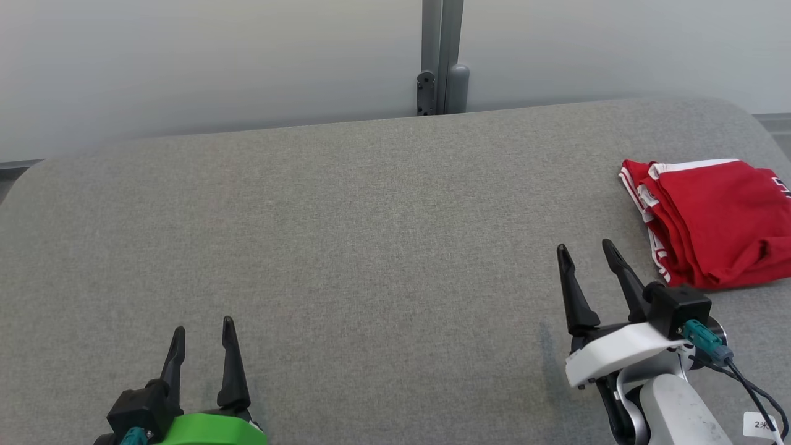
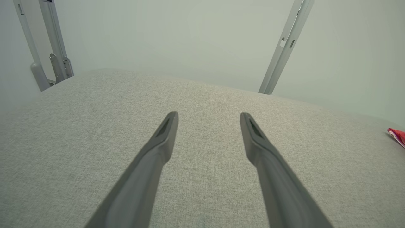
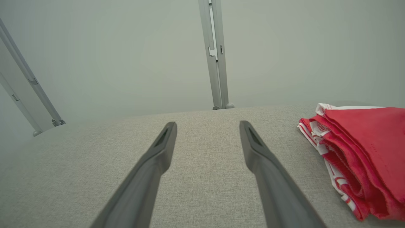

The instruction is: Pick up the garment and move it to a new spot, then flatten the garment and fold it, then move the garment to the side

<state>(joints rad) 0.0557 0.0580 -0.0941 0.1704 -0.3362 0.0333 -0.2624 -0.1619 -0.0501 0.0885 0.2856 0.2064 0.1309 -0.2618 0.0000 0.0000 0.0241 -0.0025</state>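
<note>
The garment is a red piece with white trim, folded into a thick stack at the far right of the grey padded table. In the right wrist view the garment lies right of my fingers, and a red corner of the garment peeks in at the left wrist view's right edge. My right gripper stands open just left of the garment, apart from it, holding nothing. Far from the garment, at the lower left, my left gripper is open over bare fabric, with nothing between its fingers.
A pale wall runs behind the table, with a grey metal post and bracket at its back edge. Slanted grey frame bars show in the wrist views. The table's far corners are rounded.
</note>
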